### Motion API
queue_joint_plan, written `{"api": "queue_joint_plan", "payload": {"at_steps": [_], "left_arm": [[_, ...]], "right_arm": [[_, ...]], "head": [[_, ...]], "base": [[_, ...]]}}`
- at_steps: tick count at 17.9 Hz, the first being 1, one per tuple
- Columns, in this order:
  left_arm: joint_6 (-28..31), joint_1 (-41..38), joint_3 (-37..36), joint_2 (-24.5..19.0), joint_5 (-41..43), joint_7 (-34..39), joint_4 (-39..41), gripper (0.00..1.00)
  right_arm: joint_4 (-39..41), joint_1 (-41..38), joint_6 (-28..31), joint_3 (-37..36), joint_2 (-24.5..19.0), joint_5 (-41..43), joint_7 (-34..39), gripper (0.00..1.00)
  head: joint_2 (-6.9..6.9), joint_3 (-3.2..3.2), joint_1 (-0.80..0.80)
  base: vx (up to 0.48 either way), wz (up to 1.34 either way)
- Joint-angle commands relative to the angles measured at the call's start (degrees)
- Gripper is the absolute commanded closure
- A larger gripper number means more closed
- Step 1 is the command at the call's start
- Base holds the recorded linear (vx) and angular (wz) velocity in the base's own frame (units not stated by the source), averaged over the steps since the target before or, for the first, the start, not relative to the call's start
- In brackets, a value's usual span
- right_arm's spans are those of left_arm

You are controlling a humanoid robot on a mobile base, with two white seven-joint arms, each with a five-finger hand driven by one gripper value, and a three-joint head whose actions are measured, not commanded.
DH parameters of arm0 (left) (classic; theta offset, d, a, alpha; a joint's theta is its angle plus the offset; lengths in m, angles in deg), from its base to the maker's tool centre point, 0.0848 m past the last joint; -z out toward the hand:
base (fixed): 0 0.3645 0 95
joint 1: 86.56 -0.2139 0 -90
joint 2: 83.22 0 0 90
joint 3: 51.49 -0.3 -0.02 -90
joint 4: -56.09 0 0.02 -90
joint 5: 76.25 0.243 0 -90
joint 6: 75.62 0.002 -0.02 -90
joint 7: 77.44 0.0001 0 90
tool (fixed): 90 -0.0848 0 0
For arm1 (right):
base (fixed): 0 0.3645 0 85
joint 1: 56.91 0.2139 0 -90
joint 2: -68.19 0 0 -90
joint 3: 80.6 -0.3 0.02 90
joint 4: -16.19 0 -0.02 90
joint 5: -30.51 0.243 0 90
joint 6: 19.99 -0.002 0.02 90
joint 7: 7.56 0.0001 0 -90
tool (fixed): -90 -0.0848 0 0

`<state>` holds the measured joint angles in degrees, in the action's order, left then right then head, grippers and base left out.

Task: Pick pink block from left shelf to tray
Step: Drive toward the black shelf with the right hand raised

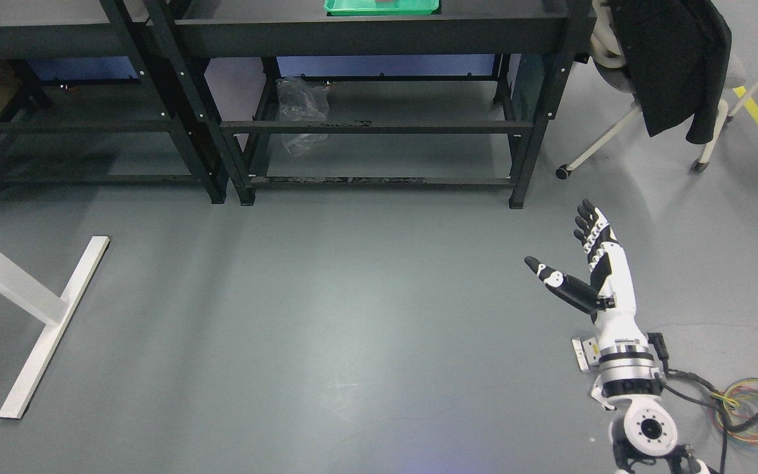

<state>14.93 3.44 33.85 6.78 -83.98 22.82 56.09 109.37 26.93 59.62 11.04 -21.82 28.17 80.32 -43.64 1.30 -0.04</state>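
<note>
A green tray (381,7) sits on the top of the right black shelf unit (379,39) at the picture's top edge. A small reddish patch (387,2) shows inside the tray at the very top, too cut off to tell what it is. My right hand (566,253) is low at the right, above the floor and well in front of the shelf. Its fingers are straight and the thumb is spread; it holds nothing. The left arm is out of view.
A second black shelf unit (56,39) stands at the left. A crumpled clear plastic bag (300,108) lies on the right unit's lower level. A chair with a dark jacket (672,62) stands at the upper right. A white stand foot (50,329) lies on the grey floor at the left.
</note>
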Motion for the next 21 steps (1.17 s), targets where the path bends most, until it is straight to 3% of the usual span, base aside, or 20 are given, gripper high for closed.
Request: {"api": "queue_joint_plan", "payload": {"at_steps": [1,11,14,16,18,20,21], "left_arm": [[-0.02,1.67,0.00,-1.00,0.00,0.02,1.00,0.00],[-0.02,1.67,0.00,-1.00,0.00,0.02,1.00,0.00],[-0.02,1.67,0.00,-1.00,0.00,0.02,1.00,0.00],[-0.02,1.76,0.00,-1.00,0.00,0.02,1.00,0.00],[-0.02,1.67,0.00,-1.00,0.00,0.02,1.00,0.00],[-0.02,1.67,0.00,-1.00,0.00,0.02,1.00,0.00],[-0.02,1.67,0.00,-1.00,0.00,0.02,1.00,0.00]], "right_arm": [[0.33,-0.08,0.20,-1.56,1.00,1.02,-0.17,0.01],[0.16,-0.78,0.02,-0.15,1.00,1.02,0.62,0.01],[0.16,-0.61,-2.95,0.12,1.00,-2.04,0.18,0.01],[0.16,0.36,-4.81,-0.50,1.00,-17.35,-0.52,0.01],[0.07,1.94,-4.29,-0.15,1.00,-42.10,-4.54,0.01],[0.16,2.29,-3.06,0.20,1.00,-61.46,-8.50,0.01],[0.16,2.21,-2.88,0.29,1.00,-65.82,-9.74,0.01]], "head": [[0.00,0.00,0.00],[0.00,0.00,0.00],[0.00,0.00,0.00],[0.00,0.00,0.00],[0.00,0.00,0.00],[0.00,0.00,0.00],[0.00,0.00,0.00]], "base": [[0.000,0.00],[0.066,-0.01],[0.140,-0.01],[0.144,0.14],[0.143,0.38],[0.165,0.39],[0.178,0.36]]}}
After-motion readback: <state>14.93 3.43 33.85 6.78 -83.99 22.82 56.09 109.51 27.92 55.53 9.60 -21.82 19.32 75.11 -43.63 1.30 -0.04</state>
